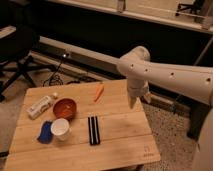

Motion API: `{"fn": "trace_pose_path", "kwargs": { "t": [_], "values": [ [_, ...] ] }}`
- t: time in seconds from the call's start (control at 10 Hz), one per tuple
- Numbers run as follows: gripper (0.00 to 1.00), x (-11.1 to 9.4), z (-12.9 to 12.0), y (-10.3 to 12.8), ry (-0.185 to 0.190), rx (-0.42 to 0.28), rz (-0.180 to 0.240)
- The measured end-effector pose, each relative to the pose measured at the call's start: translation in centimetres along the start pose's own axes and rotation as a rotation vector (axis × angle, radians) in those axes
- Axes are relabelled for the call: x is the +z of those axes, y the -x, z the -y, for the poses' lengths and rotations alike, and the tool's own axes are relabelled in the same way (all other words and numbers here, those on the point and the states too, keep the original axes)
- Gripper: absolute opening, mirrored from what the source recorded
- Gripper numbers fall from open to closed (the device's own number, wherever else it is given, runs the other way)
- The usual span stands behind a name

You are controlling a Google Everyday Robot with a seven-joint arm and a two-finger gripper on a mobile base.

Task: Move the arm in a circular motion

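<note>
The arm (170, 75) is cream-white with thick rounded segments and small dark screw holes. It reaches in from the right edge of the camera view, and its rounded joint (135, 62) is above the table's back right part. From that joint the short pale gripper (136, 100) hangs down over the right side of the wooden table (120, 150), to the right of the orange carrot (98, 92). It touches nothing on the table and holds nothing that I can see.
On the table lie a white bottle (40, 106), a red bowl (65, 107), a white cup (60, 128), a blue object (45, 132) and two black bars (93, 130). A dark office chair (17, 50) stands at left, with cables (60, 77) on the floor behind the table.
</note>
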Motion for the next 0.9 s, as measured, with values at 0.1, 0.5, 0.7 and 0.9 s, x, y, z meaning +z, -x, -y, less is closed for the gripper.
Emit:
{"fn": "trace_pose_path", "kwargs": {
  "t": [0.1,0.5,0.7,0.9],
  "values": [
    [0.65,-0.3,-1.4,-1.8,0.004,-0.031,-0.012],
    [0.65,-3.0,-13.4,-4.2,0.122,-0.254,0.040],
    [0.65,-6.2,-21.4,-2.4,0.214,-0.423,0.136],
    [0.65,-9.7,-28.5,0.1,0.279,-0.599,0.246]
  ]
}}
